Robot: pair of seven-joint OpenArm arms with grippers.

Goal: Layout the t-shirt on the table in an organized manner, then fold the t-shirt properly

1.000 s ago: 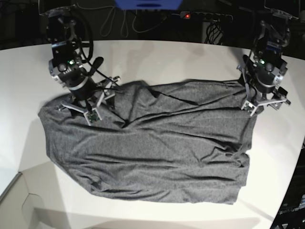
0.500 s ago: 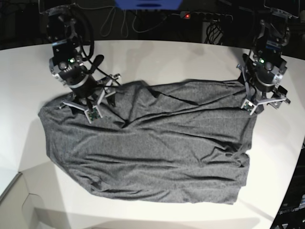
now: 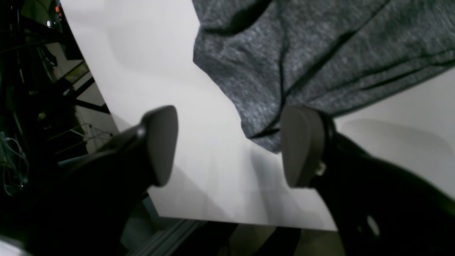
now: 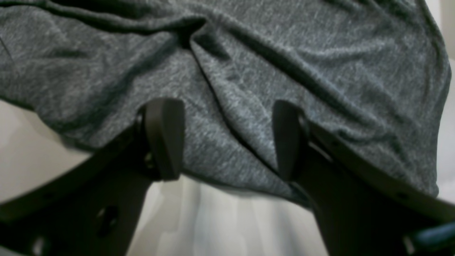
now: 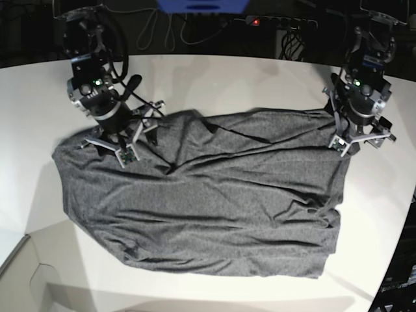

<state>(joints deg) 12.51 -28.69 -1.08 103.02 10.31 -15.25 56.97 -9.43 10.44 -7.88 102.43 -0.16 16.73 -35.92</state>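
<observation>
The dark grey t-shirt (image 5: 208,201) lies spread and wrinkled across the white table (image 5: 227,78), wider than it is deep. My right gripper (image 5: 107,146) hangs over the shirt's far left edge. In the right wrist view this gripper (image 4: 226,140) stands open just above creased fabric (image 4: 249,71), with nothing between its fingers. My left gripper (image 5: 361,143) sits at the shirt's far right corner. In the left wrist view it (image 3: 229,147) is open, and a corner of the t-shirt (image 3: 320,53) reaches in beside the right-hand finger (image 3: 302,145) over bare table (image 3: 142,53).
Cables and a power strip with a red light (image 5: 257,21) run along the dark back edge. The table's curved edge passes close to the left gripper on the right side. A pale ledge (image 5: 19,260) sits at the lower left corner.
The right arm has crept slightly toward the table's far edge. The left arm and the shirt look unchanged.
</observation>
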